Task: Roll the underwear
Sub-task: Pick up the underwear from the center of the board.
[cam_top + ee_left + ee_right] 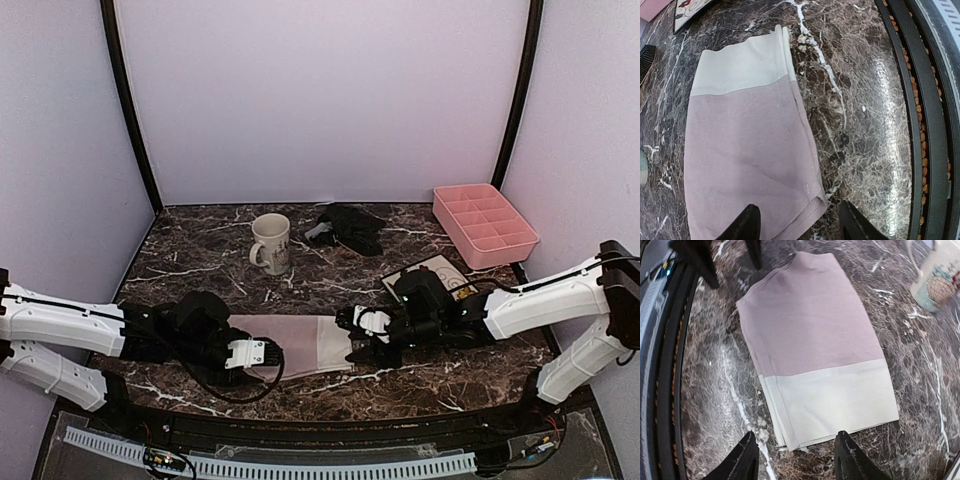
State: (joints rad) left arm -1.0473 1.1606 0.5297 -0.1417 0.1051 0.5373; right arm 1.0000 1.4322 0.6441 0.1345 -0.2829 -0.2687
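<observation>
The pale pink and white underwear (295, 345) lies folded flat in a long strip near the table's front, pink end left, white band right. My left gripper (250, 355) is open at the pink end (750, 150). One fingertip (747, 222) is over the cloth, the other over bare marble. My right gripper (362, 335) is open at the white band (835, 400), whose near corner lies just ahead of the gap between its fingertips (746, 455). Neither gripper holds anything. The black underwear (350, 228) lies crumpled at the back.
A white mug (271, 243) stands behind the strip on the left. A pink compartment tray (485, 225) sits at the back right. My right arm partly covers a flowered plate (440, 270). A black rail (920, 125) runs along the near table edge.
</observation>
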